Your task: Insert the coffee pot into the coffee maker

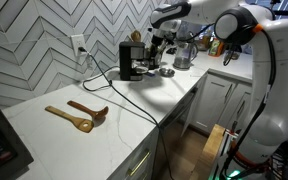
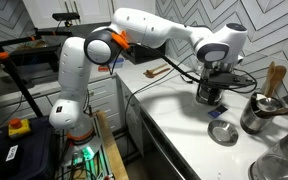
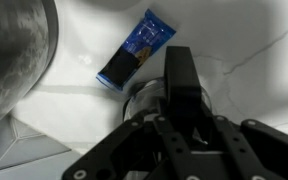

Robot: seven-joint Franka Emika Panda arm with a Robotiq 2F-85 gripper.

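Gripper [image 1: 158, 52] down at coffee pot [image 3: 142, 100], just beside coffee maker [image 1: 132, 60]; fingers are pinching something.
White counter [image 1: 124, 125], chevron tile wall [image 1: 34, 30]; wooden spoons [image 1: 76, 117] at maker's 7 o'clock, blue packet [image 3: 134, 47] at pot's 4.

Hand [image 1: 156, 45] beside coffee maker [image 1: 130, 60]

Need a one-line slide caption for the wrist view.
Wrist view: gripper above the white counter, a blue packet lying flat beyond it and a metal vessel at frame left.
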